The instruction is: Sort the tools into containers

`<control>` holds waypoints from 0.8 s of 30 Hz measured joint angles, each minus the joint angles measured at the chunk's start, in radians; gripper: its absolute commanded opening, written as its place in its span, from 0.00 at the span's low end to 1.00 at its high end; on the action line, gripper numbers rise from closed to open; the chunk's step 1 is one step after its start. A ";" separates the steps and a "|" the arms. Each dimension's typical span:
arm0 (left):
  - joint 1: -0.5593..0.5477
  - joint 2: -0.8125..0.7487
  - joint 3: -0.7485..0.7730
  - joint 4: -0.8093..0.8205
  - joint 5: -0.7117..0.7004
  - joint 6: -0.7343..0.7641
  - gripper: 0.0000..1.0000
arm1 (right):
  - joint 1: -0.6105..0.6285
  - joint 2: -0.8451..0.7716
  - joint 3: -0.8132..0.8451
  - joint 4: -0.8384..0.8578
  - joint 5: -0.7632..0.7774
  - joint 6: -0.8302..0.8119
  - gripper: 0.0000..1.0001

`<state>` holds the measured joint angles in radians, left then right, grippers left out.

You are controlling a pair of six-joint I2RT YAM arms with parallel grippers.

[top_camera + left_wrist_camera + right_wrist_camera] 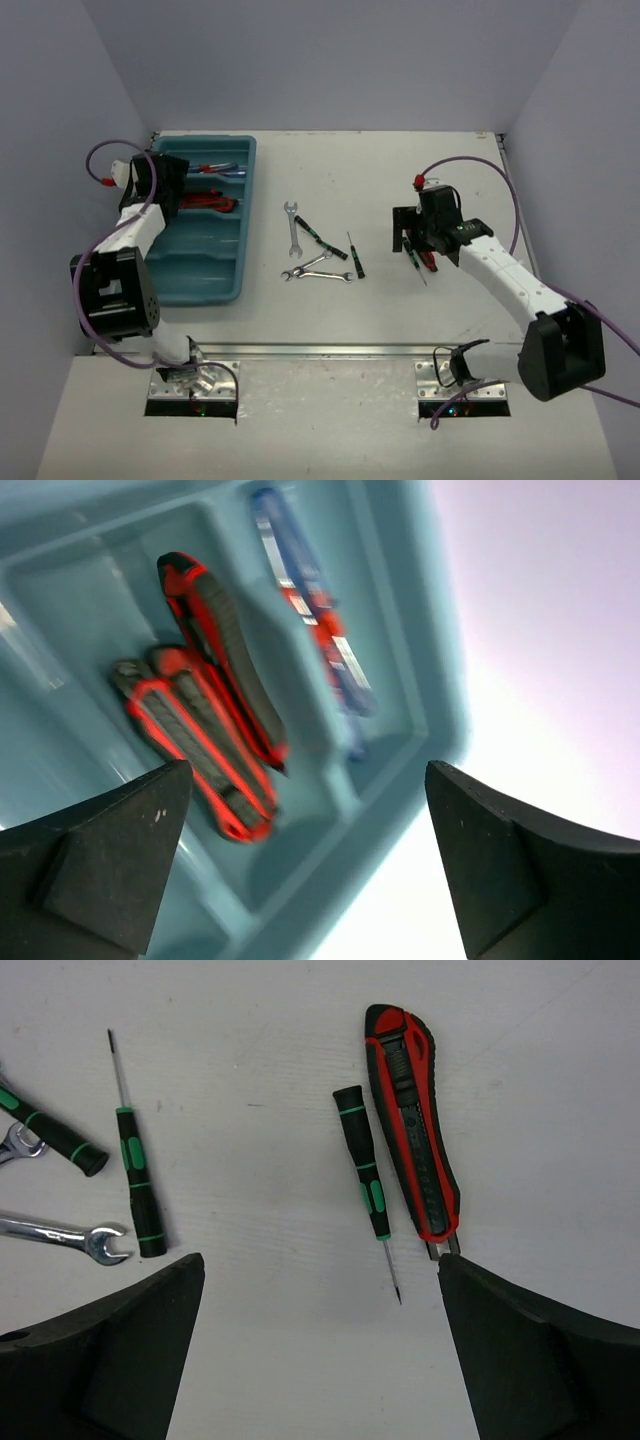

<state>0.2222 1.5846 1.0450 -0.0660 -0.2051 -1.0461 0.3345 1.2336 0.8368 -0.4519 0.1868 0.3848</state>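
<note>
The teal tray [205, 272] lies at the left. In its compartments are red-and-black tools [215, 660] and blue-and-red screwdrivers [310, 610]. My left gripper [305, 860] hangs open over the tray's end wall [400, 810], with nothing between its fingers. My right gripper [320, 1350] stands open above the table on the right, also holding nothing. Just beyond its fingertips lie a red-and-black cutter [412, 1130] and a black-green screwdriver [363, 1165], side by side. Mid-table lie silver wrenches [292, 225] and two more black-green screwdrivers [322, 238].
Another black-green screwdriver [138, 1185] and a wrench head [100, 1242] lie left of the right gripper. The nearer tray compartments [195, 250] show only bare teal floor. Walls close in the table at the back and both sides.
</note>
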 measured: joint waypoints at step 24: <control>-0.085 -0.808 -0.359 -0.124 0.506 0.360 1.00 | -0.234 0.502 0.206 0.001 -0.106 -0.153 0.54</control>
<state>0.1368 0.7771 0.6864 -0.1898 0.3006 -0.6858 0.1005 1.7359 1.0426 -0.4506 0.0812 0.2316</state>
